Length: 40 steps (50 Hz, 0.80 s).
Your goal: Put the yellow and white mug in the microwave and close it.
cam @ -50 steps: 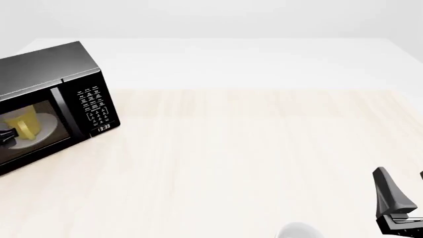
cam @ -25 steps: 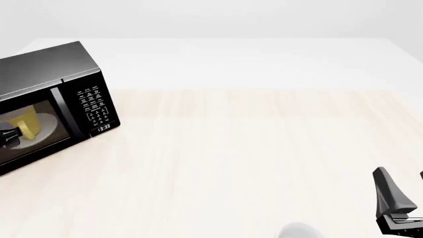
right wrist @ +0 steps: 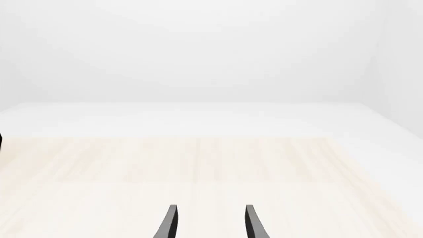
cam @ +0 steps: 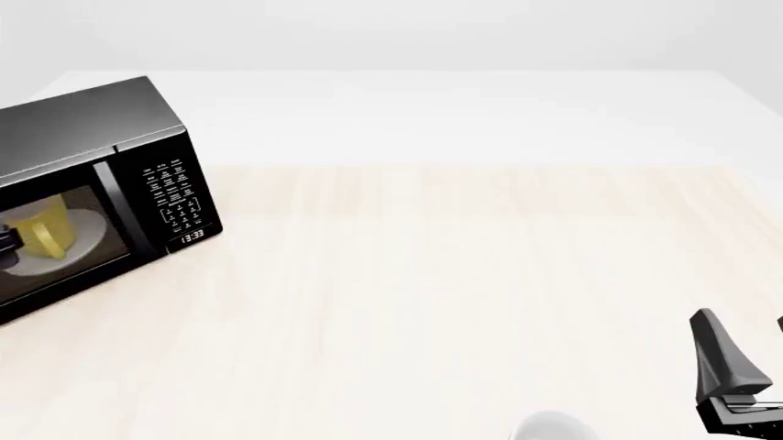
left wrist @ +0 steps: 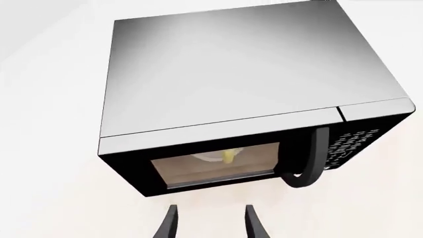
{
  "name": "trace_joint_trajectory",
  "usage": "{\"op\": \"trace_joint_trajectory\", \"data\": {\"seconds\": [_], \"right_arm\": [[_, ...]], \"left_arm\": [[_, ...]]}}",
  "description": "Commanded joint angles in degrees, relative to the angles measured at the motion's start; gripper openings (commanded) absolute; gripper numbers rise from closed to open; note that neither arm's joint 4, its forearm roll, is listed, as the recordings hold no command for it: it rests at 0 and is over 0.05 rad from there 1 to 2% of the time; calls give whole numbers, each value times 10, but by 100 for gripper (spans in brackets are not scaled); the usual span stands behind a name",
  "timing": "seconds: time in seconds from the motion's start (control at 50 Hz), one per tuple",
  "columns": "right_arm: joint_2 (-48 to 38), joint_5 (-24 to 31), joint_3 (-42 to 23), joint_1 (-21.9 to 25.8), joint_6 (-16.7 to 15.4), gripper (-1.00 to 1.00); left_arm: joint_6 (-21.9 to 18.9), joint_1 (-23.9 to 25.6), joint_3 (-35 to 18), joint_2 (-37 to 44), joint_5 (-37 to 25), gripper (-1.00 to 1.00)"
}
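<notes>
The black microwave (cam: pixel 86 128) stands at the table's far left with its glass door shut. Through the window I see the yellow and white mug (cam: pixel 47 231) on the white turntable plate (cam: pixel 83 229). In the left wrist view the microwave (left wrist: pixel 244 74) is seen from above, with a sliver of the yellow mug (left wrist: pixel 229 156) behind the glass. My left gripper (left wrist: pixel 210 225) hovers open and empty just in front of the door. Only a black tip of it (cam: pixel 4 240) shows in the front view. My right gripper (cam: pixel 743 323) rests open and empty at the near right.
The curved door handle (left wrist: pixel 310 163) runs beside the keypad (cam: pixel 175 197). A plain white rounded vessel (cam: pixel 553 427) peeks in at the front edge, left of the right gripper. Pale wood tabletop (right wrist: pixel 198 163) stretches ahead of the right gripper (right wrist: pixel 208 225).
The left gripper's tip in front of the microwave door has slid left and slightly up, nearly out of the front view. The right arm has not moved.
</notes>
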State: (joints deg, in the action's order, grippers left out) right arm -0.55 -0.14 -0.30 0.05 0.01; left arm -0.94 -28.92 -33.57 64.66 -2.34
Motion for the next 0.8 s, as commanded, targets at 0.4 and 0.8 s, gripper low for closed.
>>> {"op": "trace_joint_trajectory", "data": {"seconds": [0.4,0.8], "right_arm": [[1,0,1,0,0,100],[1,0,1,0,0,100]], "left_arm": [[23,1,5,-170,-115,100],[51,5,-40,-255,-200,100]]}}
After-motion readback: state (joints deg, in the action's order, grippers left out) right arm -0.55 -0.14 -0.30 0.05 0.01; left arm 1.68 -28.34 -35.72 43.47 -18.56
